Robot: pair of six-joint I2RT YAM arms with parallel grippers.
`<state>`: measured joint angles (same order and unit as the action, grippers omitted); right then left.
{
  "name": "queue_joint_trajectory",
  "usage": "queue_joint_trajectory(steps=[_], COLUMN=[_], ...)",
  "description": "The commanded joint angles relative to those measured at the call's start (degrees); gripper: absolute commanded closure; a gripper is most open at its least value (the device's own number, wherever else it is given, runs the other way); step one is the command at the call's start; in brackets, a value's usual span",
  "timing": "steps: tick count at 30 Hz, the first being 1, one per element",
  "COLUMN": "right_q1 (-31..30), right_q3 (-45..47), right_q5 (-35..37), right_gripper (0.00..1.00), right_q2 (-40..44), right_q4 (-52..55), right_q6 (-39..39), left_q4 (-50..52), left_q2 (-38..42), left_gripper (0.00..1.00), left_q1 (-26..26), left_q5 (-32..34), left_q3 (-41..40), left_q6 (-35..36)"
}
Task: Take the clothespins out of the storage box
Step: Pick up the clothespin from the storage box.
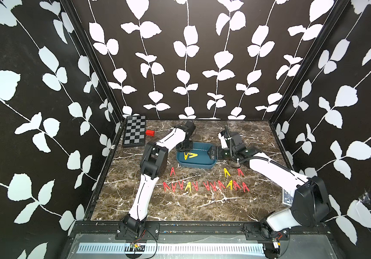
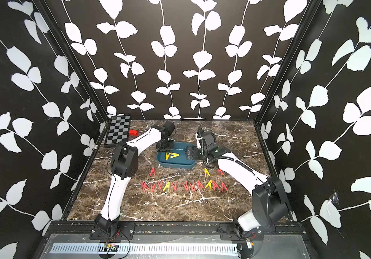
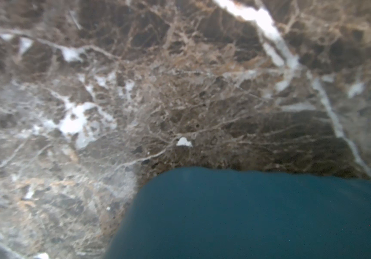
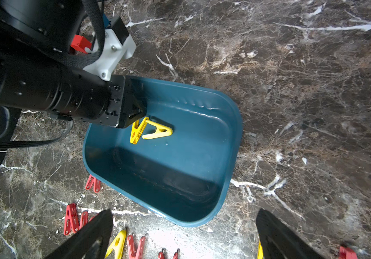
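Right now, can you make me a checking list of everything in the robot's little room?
Surface: brown marble tabletop, no spills seen.
Job's things: teal storage box holds two yellow clothespins; loose clothespins, red and yellow, lie on the table, mostly in a row.
Clutter: checkerboard and red block in the far left corner.
Grippers: left gripper at the box's far left corner, grip unclear; right gripper open at the box's right end.
Cables: black ribbed hose along the right arm; thin wires at the left arm's base.
Surroundings: black walls with white leaves.
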<state>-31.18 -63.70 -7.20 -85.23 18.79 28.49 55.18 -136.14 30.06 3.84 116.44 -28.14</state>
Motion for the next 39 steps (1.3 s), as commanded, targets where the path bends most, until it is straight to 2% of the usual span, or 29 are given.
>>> queue_joint_trajectory(steps=[1, 4, 8, 9, 15, 17, 20, 22, 25, 27, 28, 30, 32, 37, 39], right_q1=[0.2, 0.2, 0.3, 0.3, 0.2, 0.2, 0.2, 0.2, 0.2, 0.2, 0.2, 0.2, 0.2, 0.2, 0.2], right_q3=[-1.2, -1.1, -1.2, -1.1, -0.6, 0.0, 0.7, 1.0, 1.5, 2.0, 2.2, 2.3, 2.3, 2.3, 2.4], right_q5=[-0.2, -0.5, -0.9, -1.0, -1.8, -2.0, -2.3, -2.5, -2.5, -2.4, -2.3, -2.4, -2.4, -2.5, -2.5], right_gripper=[0.01, 0.01, 0.01, 0.01, 0.01, 0.01, 0.01, 0.01, 0.01, 0.01, 0.01, 0.01, 0.01, 0.01, 0.01], right_q2=[-0.1, -0.1, -0.2, -0.2, 0.1, 0.5, 1.0, 1.3, 1.8, 2.1, 2.2, 2.2, 2.3, 2.6, 2.6], right_q4=[-0.3, -0.4, -0.7, -0.8, -1.4, -1.7, -2.1, -2.2, -2.4, -2.6, -2.7, -2.6, -2.6, -2.6, -2.6], right_q6=[0.6, 0.6, 0.7, 0.7, 1.0, 1.3, 1.6, 1.8, 2.2, 2.4, 2.4, 2.5, 2.6, 2.7, 2.7], left_q4=[1.8, 1.8, 1.7, 1.6, 0.8, 0.0, 0.8, 0.7, -0.8, -1.0, -1.0, -0.9, -1.0, -1.2, -1.5], left_q2=[0.1, 0.8, 2.3, 2.6, 6.0, 7.0, 7.2, 7.7, 8.8, 9.1, 9.1, 9.1, 9.0, 8.8, 8.6], left_gripper=[0.85, 0.95, 0.96, 1.00, 1.00, 0.92, 0.90, 0.81, 0.83, 0.88, 0.87, 0.75, 0.71, 0.72, 0.81], left_q1=[-0.3, -0.3, -0.3, -0.3, -0.3, -0.3, -0.3, -0.3, -0.3, -0.3, -0.3, -0.3, -0.3, -0.2, -0.2], left_q5=[0.0, 0.2, 0.6, 0.6, 0.8, 0.4, 0.1, -0.3, -0.6, -0.5, -0.6, -0.7, -0.8, 0.0, 0.0], left_q3=[1.4, 1.3, 0.7, 0.3, -2.3, -3.4, -3.6, -4.5, -7.0, -8.0, -8.2, -8.5, -9.1, -10.9, -11.0], left_q6=[-0.5, -0.5, -0.6, -0.6, -1.3, -1.2, -0.8, -0.6, -0.5, -0.5, -0.4, -0.2, 0.2, 0.7, 0.9])
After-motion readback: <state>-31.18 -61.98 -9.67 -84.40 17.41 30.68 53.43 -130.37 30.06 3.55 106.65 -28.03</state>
